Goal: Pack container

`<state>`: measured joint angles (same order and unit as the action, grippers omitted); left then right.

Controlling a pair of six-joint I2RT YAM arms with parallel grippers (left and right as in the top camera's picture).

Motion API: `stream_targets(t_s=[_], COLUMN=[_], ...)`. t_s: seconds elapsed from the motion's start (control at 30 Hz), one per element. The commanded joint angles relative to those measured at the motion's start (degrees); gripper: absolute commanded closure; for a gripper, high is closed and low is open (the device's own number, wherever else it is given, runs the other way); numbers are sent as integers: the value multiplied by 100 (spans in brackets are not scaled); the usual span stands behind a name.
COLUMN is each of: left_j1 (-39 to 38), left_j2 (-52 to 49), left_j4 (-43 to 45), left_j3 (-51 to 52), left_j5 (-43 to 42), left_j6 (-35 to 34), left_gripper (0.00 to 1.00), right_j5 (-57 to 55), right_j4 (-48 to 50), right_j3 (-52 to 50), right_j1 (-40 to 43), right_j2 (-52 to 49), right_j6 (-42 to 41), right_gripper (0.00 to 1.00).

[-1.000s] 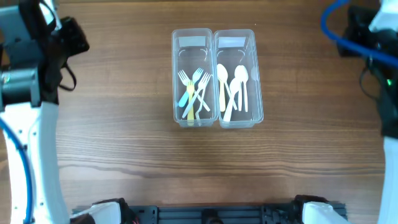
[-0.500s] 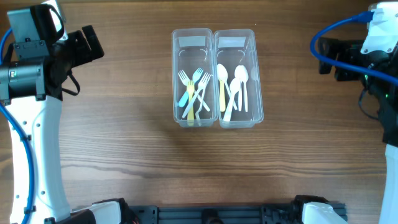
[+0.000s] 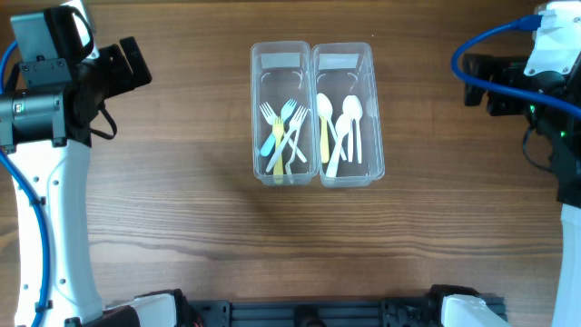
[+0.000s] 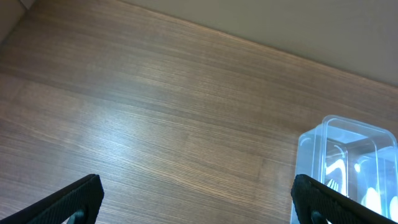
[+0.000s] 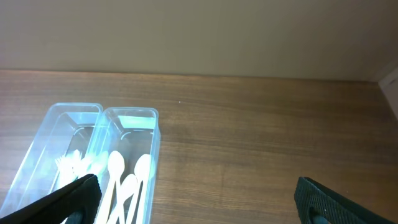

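Note:
Two clear plastic containers stand side by side at the table's back middle. The left container [image 3: 280,113] holds several forks [image 3: 282,136] in blue, yellow and white. The right container [image 3: 346,113] holds several spoons [image 3: 340,127], one yellow and the others white. My left gripper [image 3: 136,64] hovers at the far left, open and empty, its fingertips [image 4: 78,198] wide apart over bare wood, with the fork container [image 4: 348,158] at the right edge. My right gripper [image 3: 479,84] hovers at the far right, open and empty, with both containers [image 5: 134,134] to its left.
The wooden table [image 3: 290,236] stretches bare in front of the containers. A pale wall [image 5: 199,31] runs behind the table's far edge. White arm links [image 3: 54,227] line the left and right sides.
Both arms have lowered and tilted slightly over the table, and both grippers have opened. Over the last half second almost nothing moved.

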<state>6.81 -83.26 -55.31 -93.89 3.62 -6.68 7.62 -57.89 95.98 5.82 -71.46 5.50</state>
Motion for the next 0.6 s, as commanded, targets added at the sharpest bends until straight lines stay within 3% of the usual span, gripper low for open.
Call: stream_targets(t_s=[0.0, 0.13, 0.23, 0.37, 0.43, 0.57], left_j1=[-15, -15, -15, -15, -15, -15], left_j2=[-7, -7, -7, -7, -7, -7], left_j4=[15, 13, 13, 15, 13, 13], left_j3=[31, 31, 31, 31, 31, 31], left_j5=[52, 52, 52, 52, 52, 52], left_j6=[7, 7, 7, 7, 7, 7], left_gripper=[0, 0, 0, 0, 0, 0], right_j5=[-79, -37, -13, 11, 9, 142], right_j4=[-2, -129, 625, 3268, 4046, 4207], right_j3=[0, -42, -492, -2684, -3864, -5340], right_j1=[-17, -17, -17, -17, -17, -17], right_j2=[-44, 52, 494, 2022, 2944, 4236], right_j6=[52, 57, -2, -634, -861, -973], right_gripper=[0, 0, 0, 0, 0, 0])
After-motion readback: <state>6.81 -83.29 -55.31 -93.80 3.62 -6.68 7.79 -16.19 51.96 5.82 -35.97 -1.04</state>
